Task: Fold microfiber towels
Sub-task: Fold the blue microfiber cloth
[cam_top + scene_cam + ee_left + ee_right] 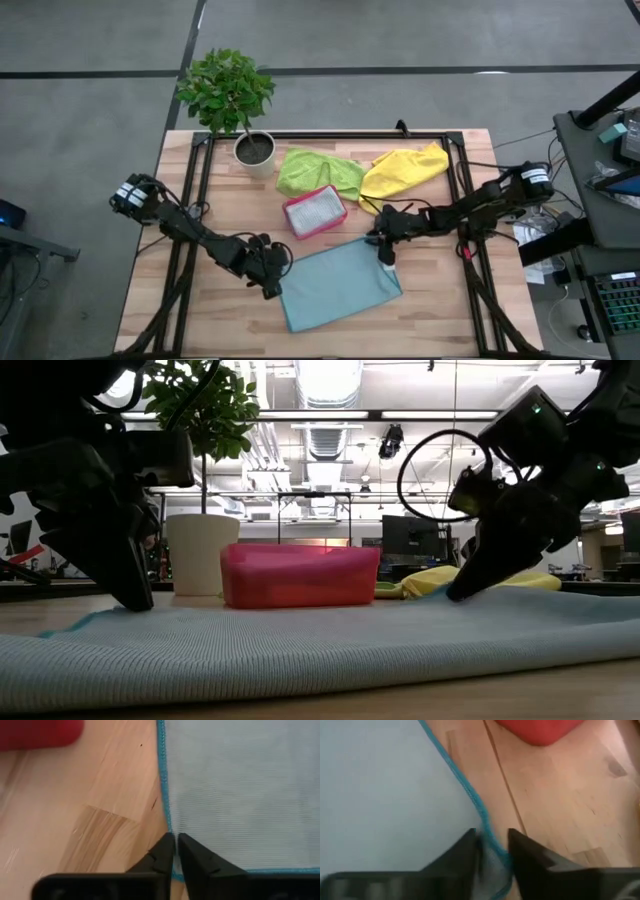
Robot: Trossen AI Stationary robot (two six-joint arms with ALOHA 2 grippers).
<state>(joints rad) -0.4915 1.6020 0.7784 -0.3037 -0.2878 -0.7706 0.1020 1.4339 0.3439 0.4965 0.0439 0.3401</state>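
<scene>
A light teal-blue towel (340, 283) lies spread flat on the near middle of the wooden table. My left gripper (274, 284) is shut at its far left corner and slants down onto it. My right gripper (385, 254) stands at its far right corner, closing on bunched cloth. In the low view, the left gripper (135, 598) and the right gripper (462, 594) both reach the cloth (320, 645). A lime green towel (318, 170) and a yellow towel (403, 170) lie crumpled at the far side. My left gripper pinches the towel's hemmed far left corner (171, 827) between its two fingers, slanting down from the table's left. The cloth lies flat on the table. My right gripper has the far right corner (492, 851) between its two fingers, the hem bunched up there. It slants down from the right, and the towel stays on the table.
A pink tray (314, 211) stands just beyond the teal towel, between the two grippers. A potted plant (255, 150) stands at the far left. A black frame (330, 135) runs around the tabletop. Bare wood lies near the front edge on both sides of the towel.
</scene>
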